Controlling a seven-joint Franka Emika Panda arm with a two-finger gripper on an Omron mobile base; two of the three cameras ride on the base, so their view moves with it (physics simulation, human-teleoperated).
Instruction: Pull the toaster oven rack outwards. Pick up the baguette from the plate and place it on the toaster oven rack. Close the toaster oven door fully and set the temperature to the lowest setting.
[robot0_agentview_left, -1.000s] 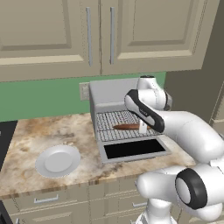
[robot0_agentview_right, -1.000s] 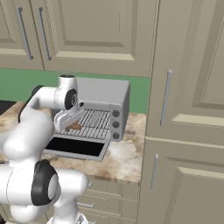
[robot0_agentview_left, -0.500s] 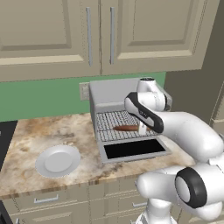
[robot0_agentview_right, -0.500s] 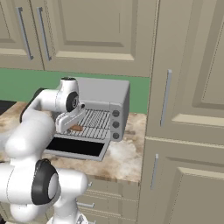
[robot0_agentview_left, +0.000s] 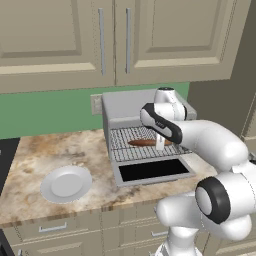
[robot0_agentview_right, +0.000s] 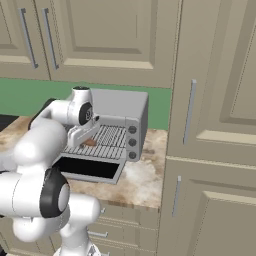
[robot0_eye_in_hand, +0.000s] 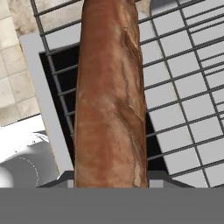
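Lying lengthwise on the pulled-out toaster oven rack (robot0_agentview_left: 145, 146): the baguette (robot0_agentview_left: 145, 142), one end right under the end effector (robot0_agentview_left: 160, 145). Reaching forward from the base and bending down at the wrist, so the end effector points straight down over the rack in front of the toaster oven (robot0_agentview_left: 134, 107). Seen from the hand camera, the baguette (robot0_eye_in_hand: 110, 92) close up across the grid bars (robot0_eye_in_hand: 183, 87), running down to the bottom edge. Fingertips hidden there, so cannot tell whether spread or pinching the loaf. Below and in front of the end effector, the toaster oven door (robot0_agentview_left: 152, 170) folded down flat, black glass up. Well off to the left on the bench (robot0_agentview_left: 30, 150), the plate (robot0_agentview_left: 66, 183), bare. From the right base camera, three dark knobs (robot0_agentview_right: 132, 142) just right of the rack (robot0_agentview_right: 107, 138).
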